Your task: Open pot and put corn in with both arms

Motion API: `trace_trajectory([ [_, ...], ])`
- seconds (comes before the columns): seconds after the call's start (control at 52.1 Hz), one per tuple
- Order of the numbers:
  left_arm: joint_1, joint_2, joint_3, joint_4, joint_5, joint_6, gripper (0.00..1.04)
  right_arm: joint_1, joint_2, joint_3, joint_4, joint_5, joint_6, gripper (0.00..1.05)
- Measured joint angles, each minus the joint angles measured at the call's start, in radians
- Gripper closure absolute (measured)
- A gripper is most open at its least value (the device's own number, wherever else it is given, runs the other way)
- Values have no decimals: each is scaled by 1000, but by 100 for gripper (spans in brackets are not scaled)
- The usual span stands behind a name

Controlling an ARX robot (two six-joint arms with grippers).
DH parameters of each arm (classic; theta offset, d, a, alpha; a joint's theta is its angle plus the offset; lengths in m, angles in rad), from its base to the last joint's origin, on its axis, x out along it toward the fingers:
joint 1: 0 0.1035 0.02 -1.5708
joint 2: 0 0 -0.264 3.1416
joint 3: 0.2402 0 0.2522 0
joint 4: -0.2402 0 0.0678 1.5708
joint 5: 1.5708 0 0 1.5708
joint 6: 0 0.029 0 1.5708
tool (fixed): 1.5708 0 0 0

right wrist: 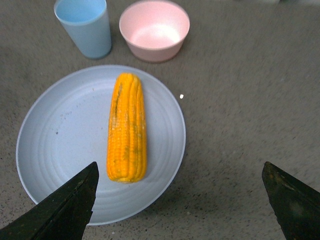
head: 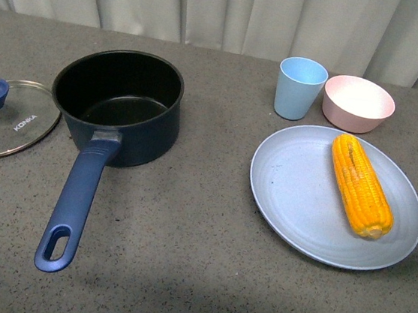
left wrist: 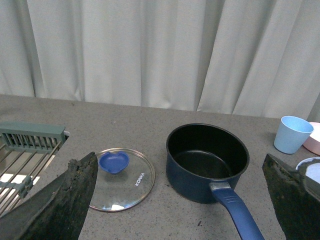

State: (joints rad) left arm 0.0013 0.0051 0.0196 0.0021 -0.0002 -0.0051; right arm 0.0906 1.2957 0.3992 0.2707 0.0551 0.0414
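Two claws spread wide and empty: left claw (left wrist: 179,156), right claw (right wrist: 180,165).
Front view: the pot (head: 117,104) stands uncovered at upper left on the grey worktop (head: 180,274), its handle pointing to lower left. Its glass lid (head: 9,122) lies flat at the left edge, just beside it. The corn (head: 360,185) lies on a blue plate (head: 295,196) at centre right, well apart from the pot. A cup (head: 300,87) and a bowl (head: 358,104) stand at upper right.

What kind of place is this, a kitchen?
Probably a mock kitchen test setup, not a real one: a pot and plate on a grey tabletop, a dish rack, curtains as backdrop.
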Motion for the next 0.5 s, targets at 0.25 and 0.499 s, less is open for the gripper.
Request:
trace_trajectory([
  [0.25,0,0,0,0,0,0,6,51,382,231,-39,34,84,9],
  [0.499,0,0,0,0,0,0,6,107,570,383,-95,62,170,9],
])
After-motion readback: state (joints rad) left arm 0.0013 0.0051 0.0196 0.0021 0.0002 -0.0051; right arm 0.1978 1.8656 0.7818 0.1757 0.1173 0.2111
